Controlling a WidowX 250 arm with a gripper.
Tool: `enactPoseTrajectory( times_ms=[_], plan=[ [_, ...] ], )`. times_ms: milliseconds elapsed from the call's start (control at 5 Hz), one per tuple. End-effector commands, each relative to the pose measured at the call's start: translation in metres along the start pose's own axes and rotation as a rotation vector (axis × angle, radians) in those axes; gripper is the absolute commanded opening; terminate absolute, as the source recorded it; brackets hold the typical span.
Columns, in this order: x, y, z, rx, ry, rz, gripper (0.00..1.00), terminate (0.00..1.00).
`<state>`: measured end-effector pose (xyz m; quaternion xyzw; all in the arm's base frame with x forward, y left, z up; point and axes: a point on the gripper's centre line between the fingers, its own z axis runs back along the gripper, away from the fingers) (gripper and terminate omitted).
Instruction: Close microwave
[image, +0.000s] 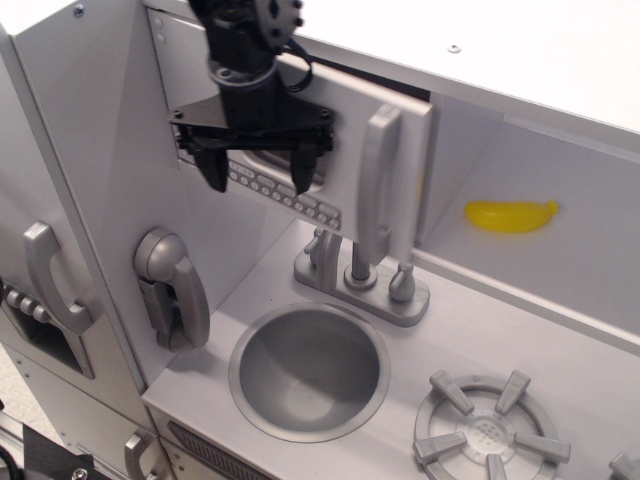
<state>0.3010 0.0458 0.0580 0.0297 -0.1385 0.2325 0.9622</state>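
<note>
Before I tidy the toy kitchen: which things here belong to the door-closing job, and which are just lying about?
Job: microwave, its door handle, claw.
Lying about: banana, phone handset, faucet, sink bowl, burner.

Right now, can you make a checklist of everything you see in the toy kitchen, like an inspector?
Surface: grey counter with a round sink, a faucet and a burner.
Job's things: microwave door nearly shut against the cabinet; silver bar handle and button row showing.
Clutter: yellow banana in the open shelf to the right; silver phone handset on the left wall.
Grippers: gripper in front of the door, jaws open, holding nothing.
Cables: black wire looped at the gripper's wrist.
Surroundings: larger door's curved handle at far left.
</note>
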Motion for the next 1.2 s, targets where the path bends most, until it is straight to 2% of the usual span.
enactPoseTrajectory(
  times_ms=[0, 200, 600, 800, 1000],
  plan=[
    [0.009, -0.003, 0.013, -0.005, -0.063, 0.008, 1.0, 0.0],
    [-0.009, 0.01, 0.019, -0.004, -0.043, -0.043, 1.0, 0.0],
    [-0.074, 0.075, 0.02, 0.035, 0.055, -0.191, 1.0, 0.0],
    [-0.074, 0.075, 0.02, 0.035, 0.055, -0.191, 1.0, 0.0],
    [-0.074, 0.075, 0.02, 0.035, 0.055, -0.191, 1.0, 1.0]
  ],
)
